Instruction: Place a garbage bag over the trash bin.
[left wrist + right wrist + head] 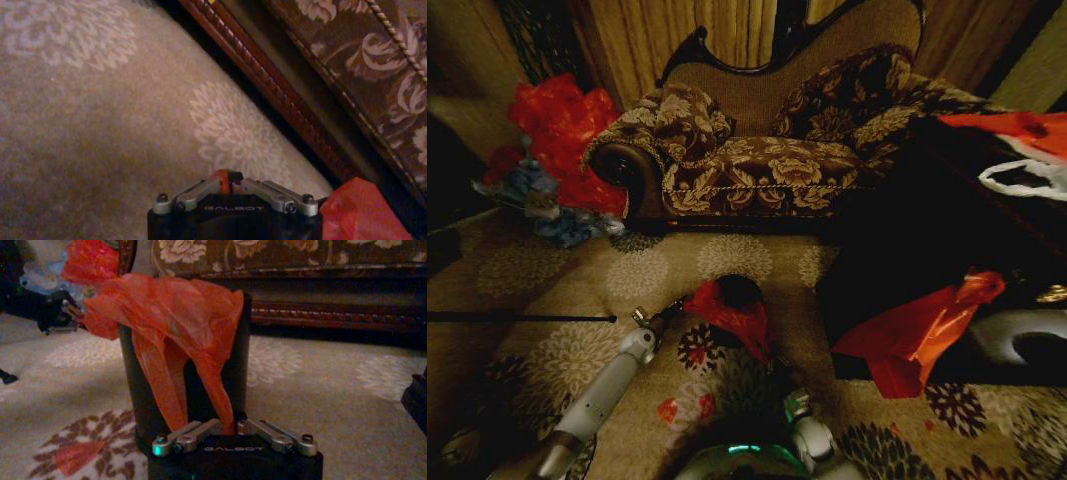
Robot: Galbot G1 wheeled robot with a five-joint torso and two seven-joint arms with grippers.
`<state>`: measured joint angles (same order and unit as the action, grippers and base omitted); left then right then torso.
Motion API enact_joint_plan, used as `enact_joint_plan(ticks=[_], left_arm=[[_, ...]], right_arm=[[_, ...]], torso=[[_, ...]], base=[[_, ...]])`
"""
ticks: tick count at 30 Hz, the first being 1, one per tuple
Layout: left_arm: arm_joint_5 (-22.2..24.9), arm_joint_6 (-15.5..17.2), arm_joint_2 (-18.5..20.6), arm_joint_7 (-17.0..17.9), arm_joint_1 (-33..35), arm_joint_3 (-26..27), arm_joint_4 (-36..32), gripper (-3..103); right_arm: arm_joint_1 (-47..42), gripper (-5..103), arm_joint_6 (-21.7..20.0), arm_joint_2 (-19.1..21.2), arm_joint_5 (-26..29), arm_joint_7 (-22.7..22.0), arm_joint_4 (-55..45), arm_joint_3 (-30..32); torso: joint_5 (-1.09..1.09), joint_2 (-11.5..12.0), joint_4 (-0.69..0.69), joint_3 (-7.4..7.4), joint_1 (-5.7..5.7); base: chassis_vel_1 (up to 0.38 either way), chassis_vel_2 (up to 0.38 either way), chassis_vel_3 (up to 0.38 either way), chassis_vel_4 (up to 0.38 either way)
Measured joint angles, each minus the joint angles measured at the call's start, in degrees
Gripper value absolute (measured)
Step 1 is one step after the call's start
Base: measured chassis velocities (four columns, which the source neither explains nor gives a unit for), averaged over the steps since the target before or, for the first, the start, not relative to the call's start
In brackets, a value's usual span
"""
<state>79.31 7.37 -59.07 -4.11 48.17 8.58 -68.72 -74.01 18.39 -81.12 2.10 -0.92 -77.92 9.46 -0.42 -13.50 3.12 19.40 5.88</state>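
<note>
- The trash bin stands upright on the floral carpet in front of the sofa.
- The garbage bag is draped over the bin's rim, hanging down its side.
- Right gripper: jaws clenched on the bag's lower tail.
- Left gripper, beside the bin, has its jaws clenched on a red scrap of the bag.
</note>
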Motion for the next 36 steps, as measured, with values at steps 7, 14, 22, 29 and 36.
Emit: enact_joint_plan(ticks=[7,14,22,29,36], left_arm=[[-1.65,-0.19,-0.87,-0.82,-1.01,-0.9,2.36,0],[-1.92,-0.51,-2.78,-0.92,-3.82,-1.0,4.51,0],[-1.81,-0.82,-3.99,-1.09,-5.9,0.58,5.59,0],[-1.23,-0.82,-2.8,-1.33,-4.97,1.86,2.69,0],[-0.45,-0.76,-1.74,-1.51,-4.32,2.5,0.59,0]], right_arm=[[3.08,0,0.85,-0.43,-0.41,0.09,4.72,0.95],[5.48,0,0.95,-0.39,0.47,-0.49,5.77,1.9],[5.74,0,0.97,-0.03,2.38,-2.18,2.98,2.85],[3.74,0,0.85,0.75,2.94,-3.73,-1.88,3.19],[3.29,0,0.39,0.96,3.1,-4.3,-4.0,3.27]], torso=[[0.0,0.0,0.0,0.0,0.0],[-0.01,0.0,0.0,0.0,0.0],[0.0,0.0,0.0,0.0,0.0],[0.0,0.0,0.0,0.0,0.0],[0.0,0.0,0.0,0.0,0.0]], base=[[0.0,0.0,0.0,0.0],[0.0,0.0,0.0,0.0],[0.0,0.0,0.0,0.0],[0.0,0.0,0.0,0.0],[0.0,0.0,0.0,0.0]])
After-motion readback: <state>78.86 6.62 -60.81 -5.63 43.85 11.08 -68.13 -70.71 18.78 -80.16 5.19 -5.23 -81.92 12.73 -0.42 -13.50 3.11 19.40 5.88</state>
